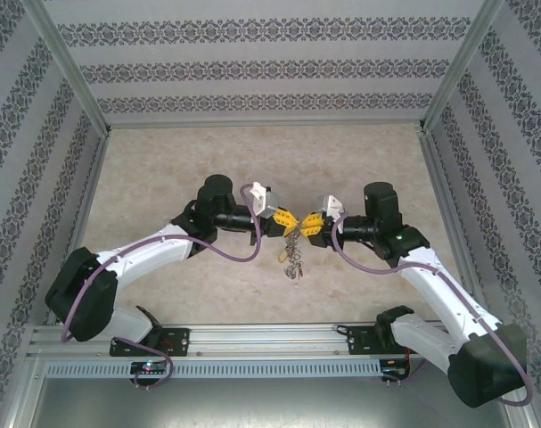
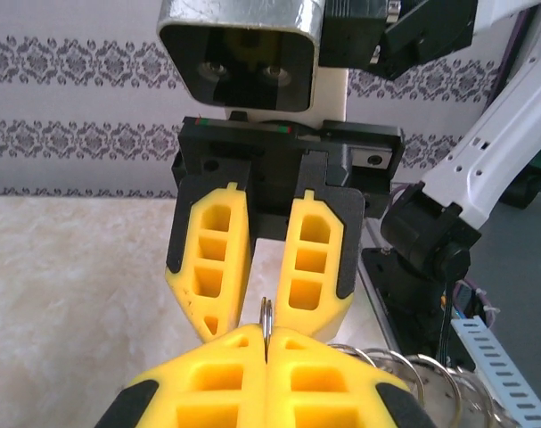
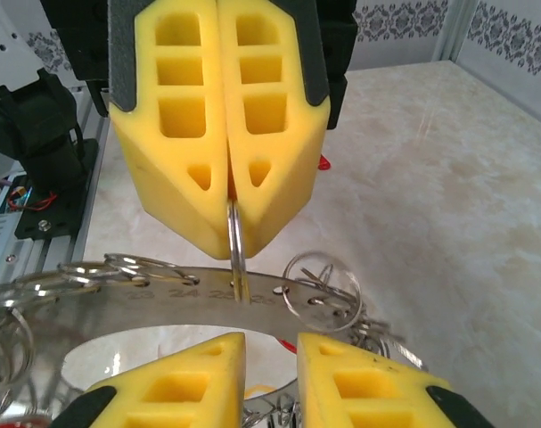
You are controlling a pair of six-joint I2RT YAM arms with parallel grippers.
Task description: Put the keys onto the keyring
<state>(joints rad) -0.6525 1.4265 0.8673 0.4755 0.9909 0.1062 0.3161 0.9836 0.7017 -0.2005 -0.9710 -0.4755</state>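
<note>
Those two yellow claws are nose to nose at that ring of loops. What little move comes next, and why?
Probably the right gripper edges forward and closes on the keyring. The left gripper pinches one small loop, while the right jaws stand apart, empty, just short of the band.

- top cam: high up behind the arm bases, looking down over the whole table
- wrist cams: super close, facing each other nose to nose
- all three catch the keyring
</note>
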